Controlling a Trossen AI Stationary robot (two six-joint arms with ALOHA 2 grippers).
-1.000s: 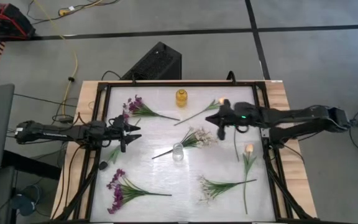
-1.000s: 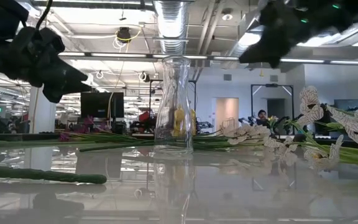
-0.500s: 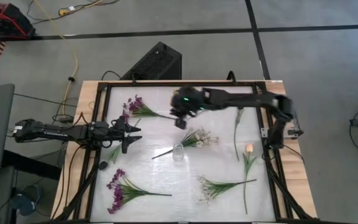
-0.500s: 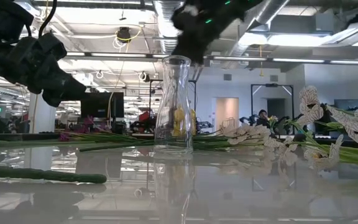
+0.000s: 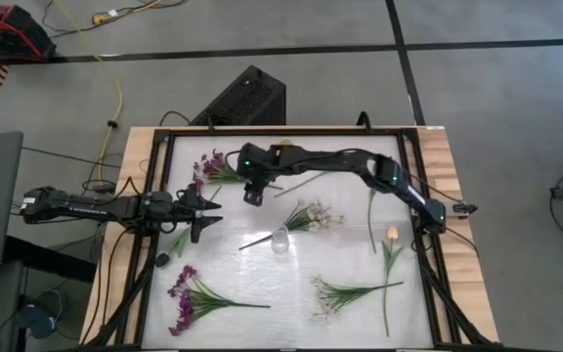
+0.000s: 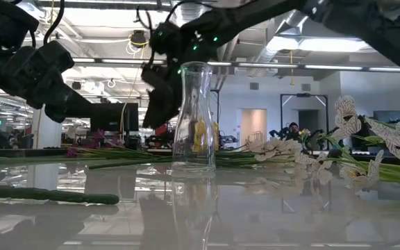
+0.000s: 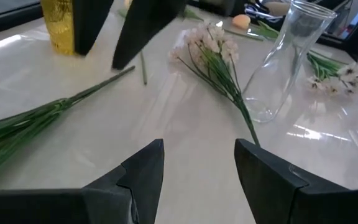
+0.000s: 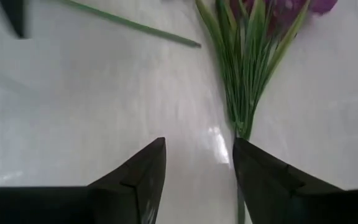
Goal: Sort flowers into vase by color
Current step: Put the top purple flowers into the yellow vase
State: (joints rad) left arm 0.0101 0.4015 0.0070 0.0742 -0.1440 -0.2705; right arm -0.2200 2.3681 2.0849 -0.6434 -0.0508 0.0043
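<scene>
My right gripper [image 5: 251, 196] reaches across the far part of the table and hovers open just beside the stem end of a purple spray [image 5: 213, 168]. In its wrist view the open fingers [image 8: 197, 163] stand over bare table with the spray's green stems [image 8: 247, 68] just ahead. My left gripper [image 5: 207, 210] waits open at the left edge [image 7: 197, 168]. The clear vase [image 5: 280, 240] stands upright mid-table. A yellow vase [image 7: 61, 25] stands at the far side. A white spray [image 5: 313, 215] lies flat beside the clear vase.
More flowers lie flat on the table: a second purple spray [image 5: 198, 293] near left, a white spray [image 5: 338, 293] near right, a peach tulip [image 5: 391, 235] and a bare stem [image 5: 371, 210] at the right. The right arm [image 5: 360, 161] spans the far half.
My right arm has swept from the table's right side toward its left edge along the far part, sinking and tipping further down, and now hangs beside the far purple spray. The flowers and vases lie as before.
</scene>
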